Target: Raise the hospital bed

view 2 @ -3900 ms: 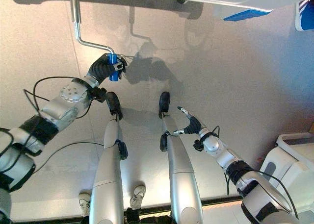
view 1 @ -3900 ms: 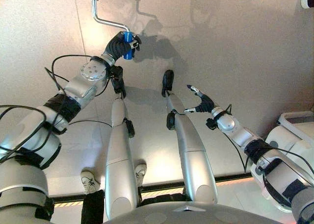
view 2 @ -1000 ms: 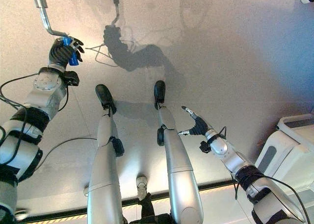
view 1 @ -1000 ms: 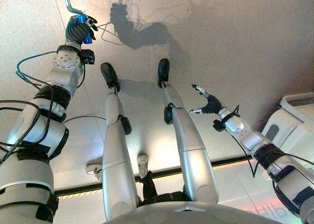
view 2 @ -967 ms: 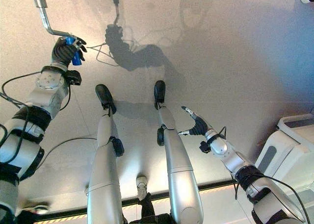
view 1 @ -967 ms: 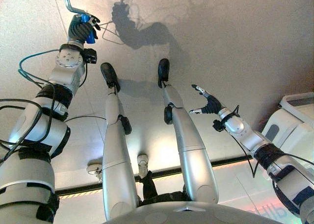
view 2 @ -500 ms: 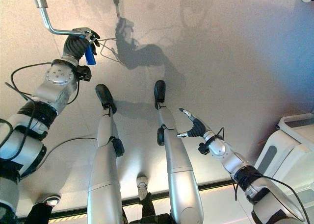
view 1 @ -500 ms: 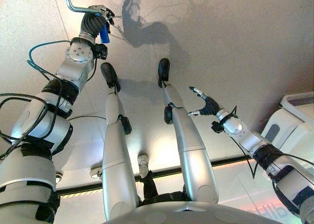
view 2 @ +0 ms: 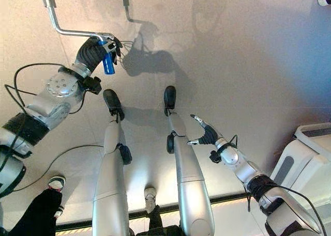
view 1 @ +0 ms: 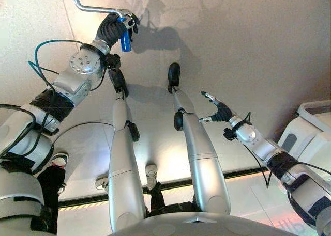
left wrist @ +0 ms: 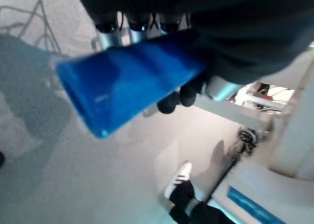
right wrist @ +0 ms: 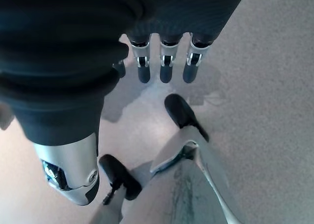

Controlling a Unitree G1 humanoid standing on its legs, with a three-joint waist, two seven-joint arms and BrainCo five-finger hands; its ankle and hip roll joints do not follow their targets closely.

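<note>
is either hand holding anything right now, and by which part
The left hand is curled round the blue grip at the end of the bed's metal crank. The right hand is open, holding nothing.

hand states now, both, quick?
Left hand: shut on the crank's blue handle.
Right hand: open, holding nothing.

Crank handle [view 1: 124,38] at about the same height as before

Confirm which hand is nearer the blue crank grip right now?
Left. The left hand is curled round the blue crank grip; the right hand hangs open over the floor, well off to the robot's right and holding nothing.
</note>
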